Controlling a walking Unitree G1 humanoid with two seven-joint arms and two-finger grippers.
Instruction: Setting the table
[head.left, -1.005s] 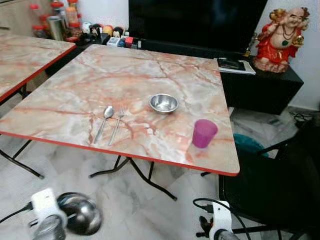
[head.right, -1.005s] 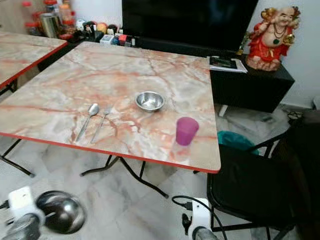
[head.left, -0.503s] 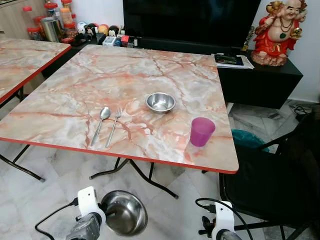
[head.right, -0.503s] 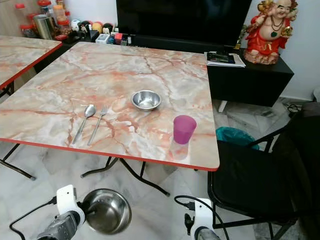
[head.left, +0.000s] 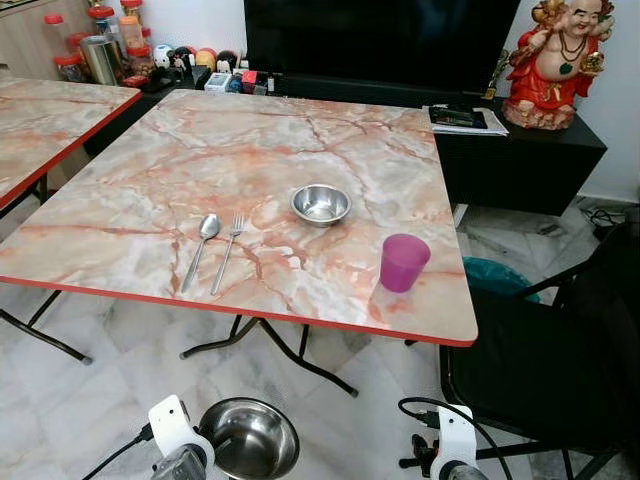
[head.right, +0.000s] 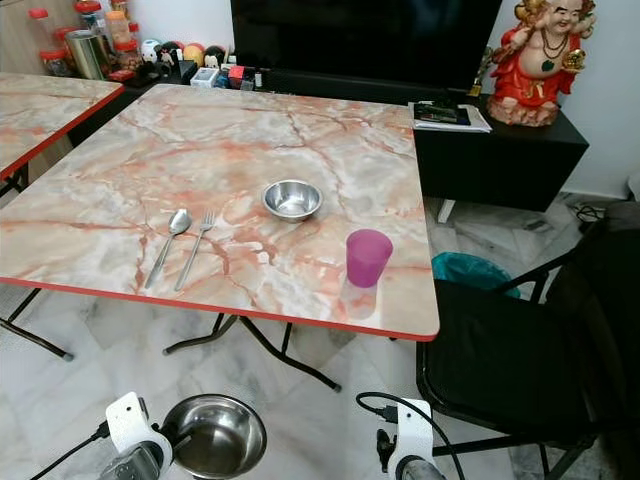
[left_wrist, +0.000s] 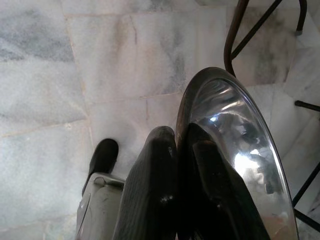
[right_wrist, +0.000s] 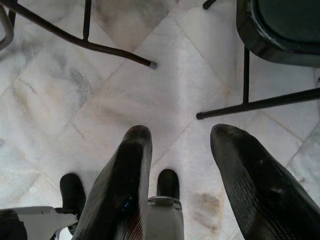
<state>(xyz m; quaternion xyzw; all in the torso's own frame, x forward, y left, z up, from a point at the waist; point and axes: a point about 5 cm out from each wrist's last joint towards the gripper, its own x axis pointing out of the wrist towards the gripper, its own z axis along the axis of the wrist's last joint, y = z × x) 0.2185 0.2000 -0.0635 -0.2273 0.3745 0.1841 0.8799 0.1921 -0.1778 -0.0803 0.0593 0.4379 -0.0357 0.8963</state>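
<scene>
My left gripper (left_wrist: 182, 142) is shut on the rim of a steel bowl (head.left: 250, 437), held low over the floor in front of the table's near edge. On the marble table (head.left: 150, 180) lie a spoon (head.left: 202, 246) and a fork (head.left: 228, 250) side by side, with a small steel bowl (head.left: 321, 204) behind them to the right. A purple cup (head.left: 404, 262) stands near the front right corner. My right gripper (right_wrist: 177, 145) hangs open over the floor tiles, by the black chair, with nothing between its fingers (right_wrist: 127, 165).
A black chair (head.left: 560, 350) stands right of the table. A second marble table (head.left: 40, 120) is at the left. Behind are a black TV cabinet (head.left: 520, 150) with a red figurine (head.left: 555, 60), and jars (head.left: 100, 55) at the back left. Table legs (head.left: 270, 345) cross below.
The left arm with the steel bowl has dropped slightly lower in the picture; before that it swung in from the far left. The camera has steadied.
</scene>
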